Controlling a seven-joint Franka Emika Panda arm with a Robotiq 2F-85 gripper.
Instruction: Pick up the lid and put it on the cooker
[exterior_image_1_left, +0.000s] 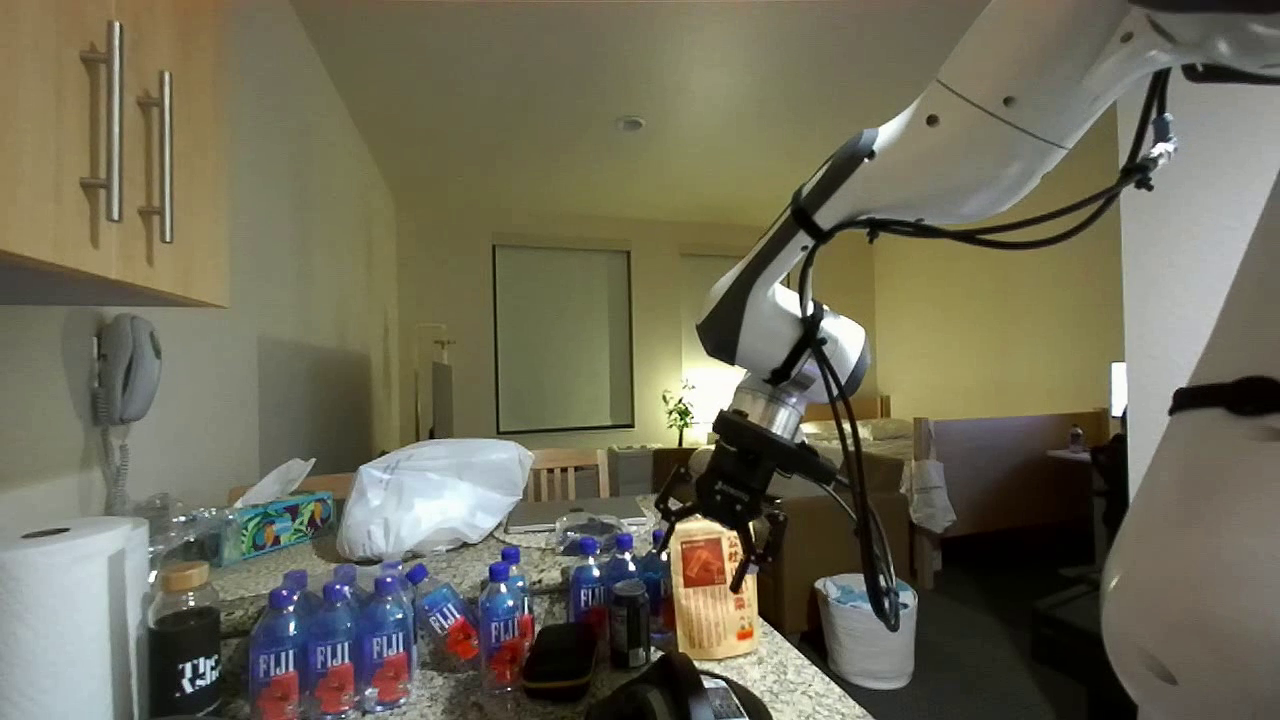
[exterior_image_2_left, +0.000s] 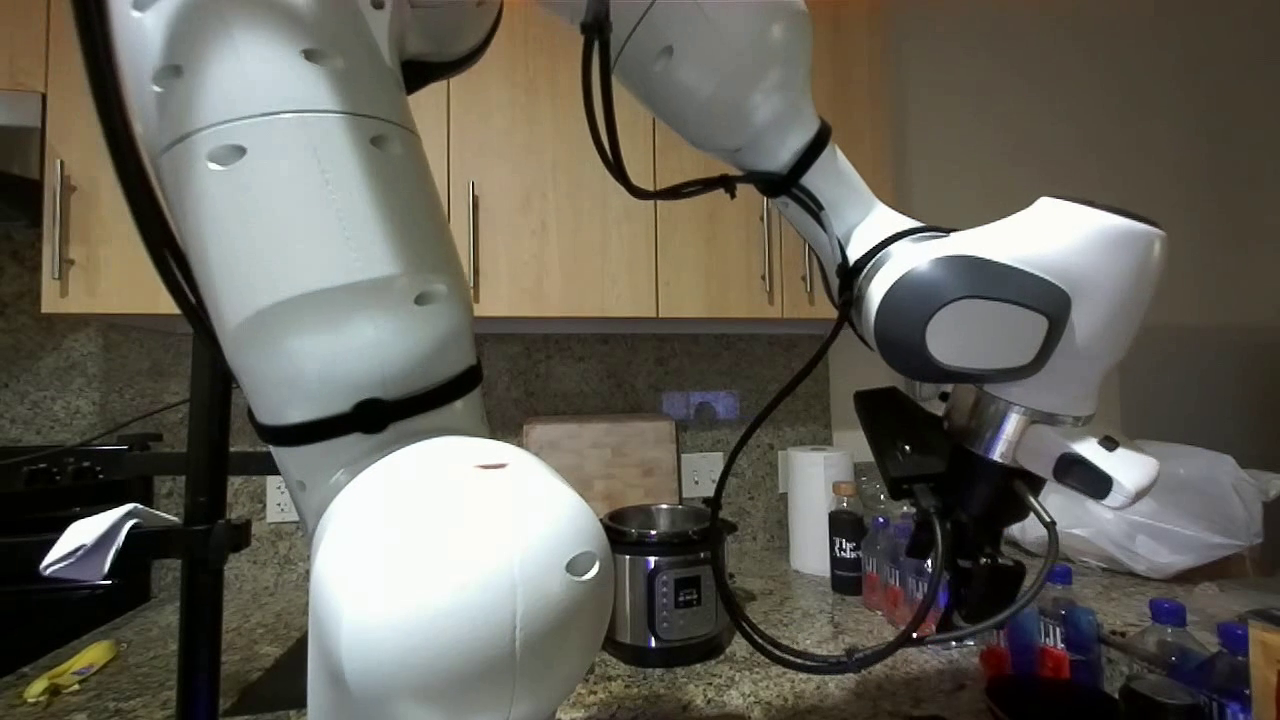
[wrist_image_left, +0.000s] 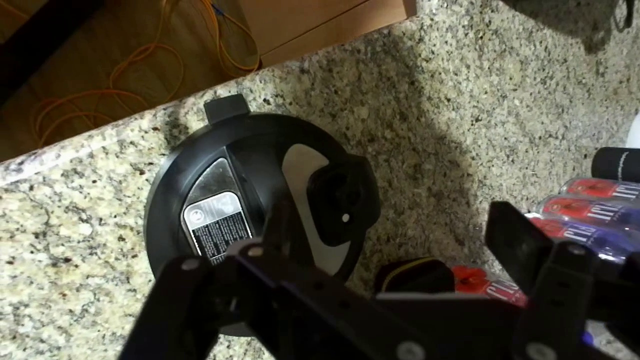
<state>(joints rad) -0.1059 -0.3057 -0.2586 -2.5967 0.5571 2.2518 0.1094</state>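
Observation:
The lid (wrist_image_left: 265, 165), round and black with a label and a raised knob, lies on the granite counter near its edge in the wrist view. Part of it shows at the bottom of an exterior view (exterior_image_1_left: 680, 690). The cooker (exterior_image_2_left: 668, 590) is a steel pot with a control panel, open at the top, standing by the back wall. My gripper (wrist_image_left: 392, 212) is open and empty, above the counter. In the wrist view its left finger overlaps the lid and its right finger is off to the lid's right. It shows in both exterior views (exterior_image_1_left: 700, 567) (exterior_image_2_left: 985, 590).
Several water bottles (exterior_image_1_left: 335, 650) stand on the counter, one tilted. A black case (exterior_image_1_left: 560, 660), a can (exterior_image_1_left: 630, 625) and a paper bag (exterior_image_1_left: 715, 590) are near the lid. A paper-towel roll (exterior_image_2_left: 818, 510) and dark bottle (exterior_image_2_left: 846, 540) stand beyond the cooker. The counter edge (wrist_image_left: 150, 117) is close to the lid.

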